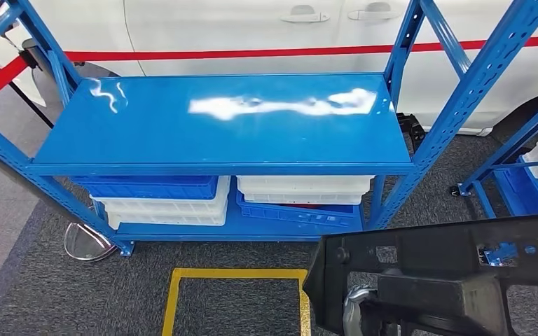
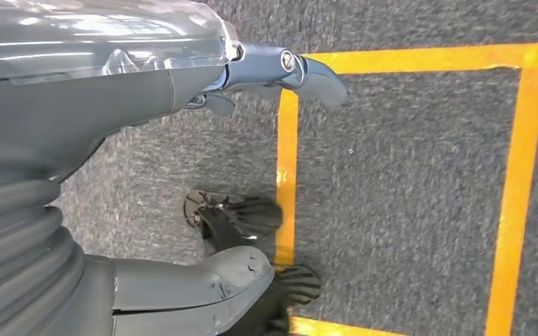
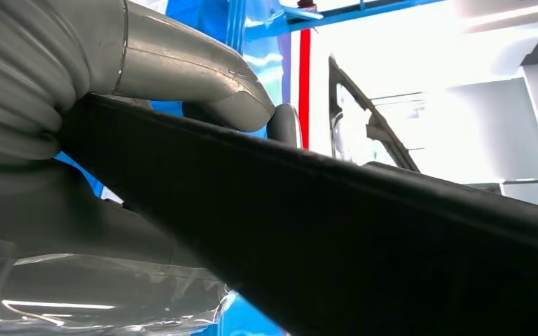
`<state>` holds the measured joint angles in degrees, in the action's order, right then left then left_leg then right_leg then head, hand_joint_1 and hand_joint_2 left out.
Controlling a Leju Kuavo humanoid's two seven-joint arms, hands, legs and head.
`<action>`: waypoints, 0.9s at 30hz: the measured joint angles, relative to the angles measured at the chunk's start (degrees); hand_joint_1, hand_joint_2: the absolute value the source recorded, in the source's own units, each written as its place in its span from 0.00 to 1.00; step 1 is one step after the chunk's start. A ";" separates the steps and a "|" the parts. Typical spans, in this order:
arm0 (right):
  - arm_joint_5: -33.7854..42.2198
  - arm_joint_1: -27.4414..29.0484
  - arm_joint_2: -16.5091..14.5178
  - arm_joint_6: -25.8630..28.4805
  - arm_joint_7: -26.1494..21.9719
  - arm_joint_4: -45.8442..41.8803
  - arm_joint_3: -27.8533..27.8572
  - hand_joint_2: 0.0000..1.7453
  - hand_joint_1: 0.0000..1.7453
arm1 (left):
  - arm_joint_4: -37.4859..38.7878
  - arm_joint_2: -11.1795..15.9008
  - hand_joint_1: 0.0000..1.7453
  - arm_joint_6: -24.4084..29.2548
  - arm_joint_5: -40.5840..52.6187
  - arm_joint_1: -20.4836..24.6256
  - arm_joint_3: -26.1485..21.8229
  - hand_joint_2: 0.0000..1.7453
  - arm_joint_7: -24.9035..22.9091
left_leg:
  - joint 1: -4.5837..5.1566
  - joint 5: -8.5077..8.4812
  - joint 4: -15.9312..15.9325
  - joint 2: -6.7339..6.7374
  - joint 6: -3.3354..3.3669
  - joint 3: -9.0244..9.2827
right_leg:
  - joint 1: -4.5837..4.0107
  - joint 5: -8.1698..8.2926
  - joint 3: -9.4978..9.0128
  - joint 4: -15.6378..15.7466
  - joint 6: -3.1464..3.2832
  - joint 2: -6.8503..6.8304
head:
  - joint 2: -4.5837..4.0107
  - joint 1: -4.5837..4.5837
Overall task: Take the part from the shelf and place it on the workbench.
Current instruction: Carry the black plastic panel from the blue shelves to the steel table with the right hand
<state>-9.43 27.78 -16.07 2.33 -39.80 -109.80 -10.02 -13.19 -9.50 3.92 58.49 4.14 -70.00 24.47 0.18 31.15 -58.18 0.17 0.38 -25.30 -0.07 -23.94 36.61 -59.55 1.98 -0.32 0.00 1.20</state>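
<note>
Bare blue shelf top (image 1: 217, 129) on grey carpet (image 1: 56, 294); blue and white bins (image 1: 164, 199) stacked below, contents unseen. Black part (image 3: 364, 231) gripped by right hand (image 3: 182, 77); left hand (image 2: 252, 77) hangs spread, holding nothing.

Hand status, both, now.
Left hand: open, holding nothing, hanging over the carpet.
Right hand: gripping the black part.
</note>
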 joint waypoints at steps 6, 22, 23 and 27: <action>-0.41 0.44 -0.33 -0.29 -0.04 -0.09 0.75 1.00 1.00 | -0.02 0.07 0.00 -0.13 0.52 -0.20 0.01 1.00 -0.40 | -0.11 -3.17 3.83 0.46 1.61 -0.76 | 0.39 -3.58 1.46 -3.26 -1.91 0.17 | 0.00 0.29; -1.36 0.99 -0.21 -0.74 -0.02 -0.51 1.18 1.00 1.00 | -0.02 0.35 0.00 -1.18 1.85 -0.99 0.03 1.00 -0.50 | -0.90 -0.98 -7.34 0.37 -2.31 -12.66 | 1.10 -4.92 -5.68 0.24 0.19 0.00 | -0.01 0.19; -1.29 1.17 -0.14 -0.60 -0.02 -0.51 1.00 1.00 1.00 | -0.02 0.46 0.00 -1.29 2.02 -1.04 0.03 1.00 -0.56 | -0.90 1.69 -10.90 0.37 -2.43 -13.44 | 1.00 -4.26 -4.83 0.20 0.32 -0.03 | -0.01 0.25; -0.28 1.61 0.25 0.11 -0.02 -0.57 0.58 1.00 1.00 | -0.02 0.95 0.00 -1.68 2.75 -1.11 0.04 1.00 -0.69 | -0.81 0.87 -13.81 0.32 -1.93 -10.00 | 0.49 -1.68 -1.32 -0.09 0.33 -0.13 | 0.00 0.30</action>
<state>-9.71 29.40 -15.82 2.44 -39.82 -110.37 -9.44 -13.20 -8.56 2.25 61.25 3.02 -69.96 23.78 -0.62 32.03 -71.99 0.49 -1.55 -35.30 0.43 -25.62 35.29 -59.64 2.31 -0.46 0.00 1.50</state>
